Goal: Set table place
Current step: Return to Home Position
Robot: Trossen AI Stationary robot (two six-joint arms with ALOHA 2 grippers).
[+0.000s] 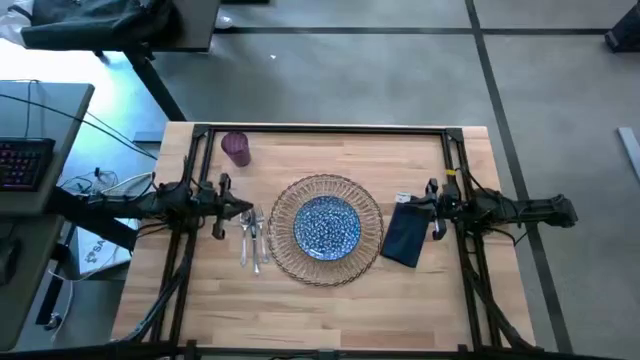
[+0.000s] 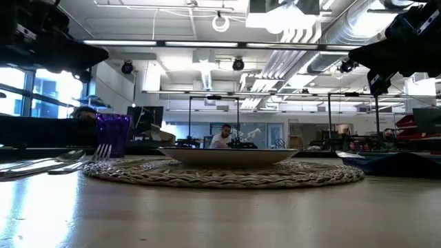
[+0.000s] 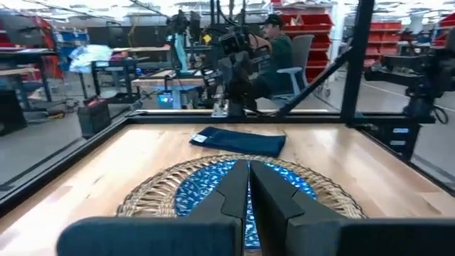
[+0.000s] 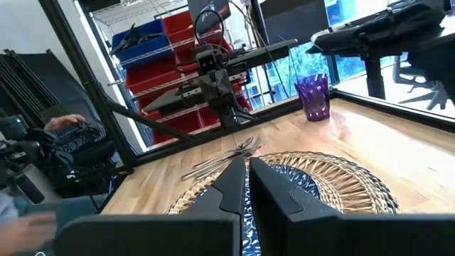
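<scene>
The blue-patterned plate (image 1: 327, 227) sits in the middle of the woven wicker charger (image 1: 300, 262) at the table's centre. Silver cutlery (image 1: 252, 240) lies in a loose bunch on the table just left of the charger; a fork's tines (image 2: 103, 150) show in the low view. The navy napkin (image 1: 405, 236) lies flat on the table at the charger's right edge. My left gripper (image 1: 247, 210) hovers shut above the cutlery's far ends. My right gripper (image 1: 408, 207) hovers shut above the napkin's far end. Both arms are raised off the table.
A small purple cup (image 1: 236, 148) stands at the far left of the table. A black frame rail (image 1: 320, 128) runs along the far edge, and rails run down both sides. Bare wood lies near the front edge (image 1: 320, 320). A person (image 2: 222, 138) sits in the room beyond the table.
</scene>
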